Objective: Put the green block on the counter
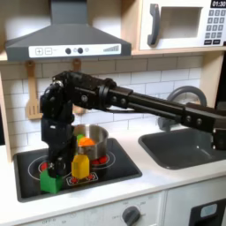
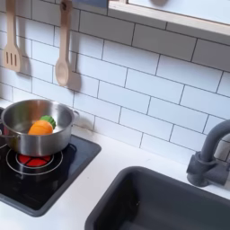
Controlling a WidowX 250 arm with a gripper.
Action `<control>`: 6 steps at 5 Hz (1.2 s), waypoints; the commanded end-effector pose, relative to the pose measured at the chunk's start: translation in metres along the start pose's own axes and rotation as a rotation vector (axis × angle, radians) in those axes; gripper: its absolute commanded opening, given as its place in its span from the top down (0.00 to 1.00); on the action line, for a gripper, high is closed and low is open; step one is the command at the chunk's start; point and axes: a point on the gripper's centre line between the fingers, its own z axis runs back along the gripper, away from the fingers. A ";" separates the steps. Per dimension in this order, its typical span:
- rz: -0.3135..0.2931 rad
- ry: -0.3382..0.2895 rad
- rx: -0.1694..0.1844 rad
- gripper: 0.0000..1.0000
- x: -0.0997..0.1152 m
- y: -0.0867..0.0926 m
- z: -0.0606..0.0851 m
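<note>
The green block [image 1: 50,182] rests on the front left corner of the black stovetop [image 1: 106,168] in the first exterior view. My gripper [image 1: 56,168] points straight down right over the block, its fingertips at the block's top. The fingers are dark and small here, so I cannot tell whether they are closed on the block. The white counter [image 1: 132,181] runs along the front and between the stove and the sink; in the second exterior view the counter [image 2: 121,157] lies between stove and sink basin.
A taller yellow block [image 1: 80,165] stands just right of the green one. Behind it is a metal pot [image 1: 94,137], also seen as the pot [image 2: 36,133] holding orange and green toys. The sink [image 1: 181,147] and the faucet [image 2: 211,157] lie to the right. Wooden utensils [image 2: 61,54] hang on the tiled wall.
</note>
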 end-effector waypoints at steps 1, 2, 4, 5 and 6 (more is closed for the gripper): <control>0.018 0.010 0.004 0.00 0.002 0.007 -0.006; 0.003 0.002 -0.002 0.00 0.008 -0.001 -0.009; 0.031 0.005 -0.005 0.00 0.010 0.004 -0.016; 0.034 0.006 -0.004 0.00 0.010 0.004 -0.016; 0.033 0.003 -0.005 0.00 0.010 0.004 -0.015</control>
